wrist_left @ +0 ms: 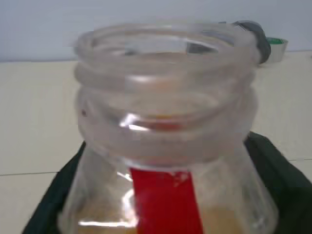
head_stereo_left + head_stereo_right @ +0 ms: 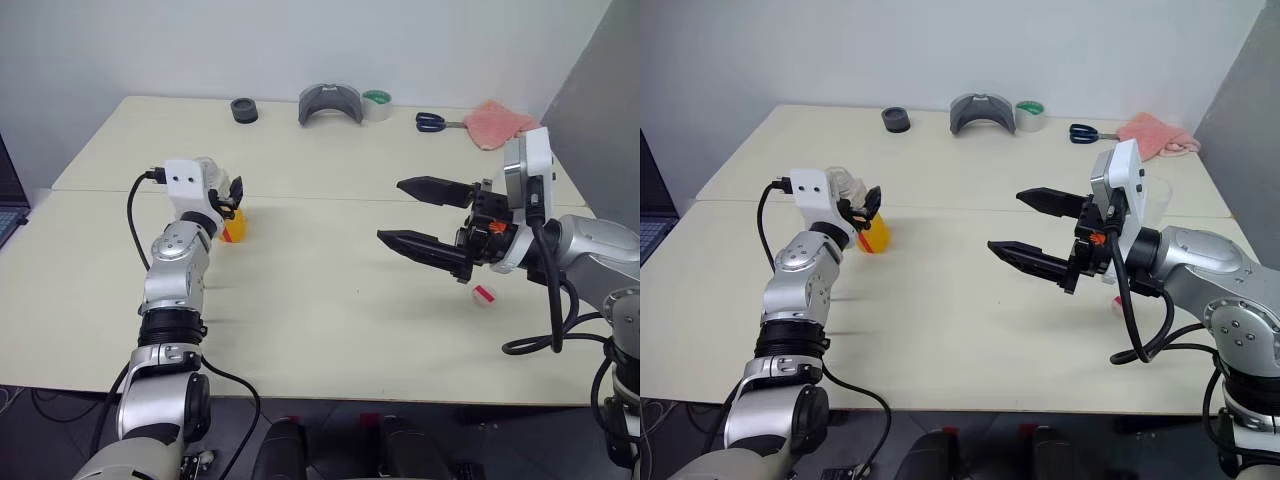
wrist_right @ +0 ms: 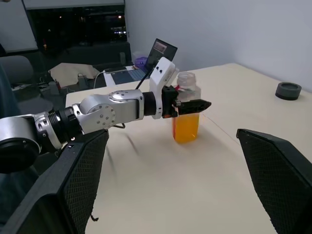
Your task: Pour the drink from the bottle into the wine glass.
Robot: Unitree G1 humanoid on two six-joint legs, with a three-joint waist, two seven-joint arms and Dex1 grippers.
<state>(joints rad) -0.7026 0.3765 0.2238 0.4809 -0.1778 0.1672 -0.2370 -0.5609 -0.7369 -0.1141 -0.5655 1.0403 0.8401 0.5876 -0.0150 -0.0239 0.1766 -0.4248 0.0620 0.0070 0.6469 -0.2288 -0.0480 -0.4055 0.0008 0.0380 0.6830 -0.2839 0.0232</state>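
Uncapped bottle (image 3: 185,109) of orange drink (image 3: 185,127) stands toward the table's (image 2: 330,300) left edge between the spread left tool (image 3: 187,106), right tool (image 2: 425,215) also spread mid-table; judged next: regrip squarely below the neck before lifting.

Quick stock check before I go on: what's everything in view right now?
bottle: one, clear, red label strip, uncapped, on table's left side
drink: orange, in bottle
cap: one, red, on table under right gripper
wine glass: apparently one, clear, mostly hidden behind right wrist
ring: one, black, far edge
curved part: one, grey, far edge
tape roll: one, green-topped, beside the grey part
scissors: one pair, blue handles, far right
cloth: one, pink, far right
table: cream
left gripper: black, at the bottle
right gripper: black, open, above table
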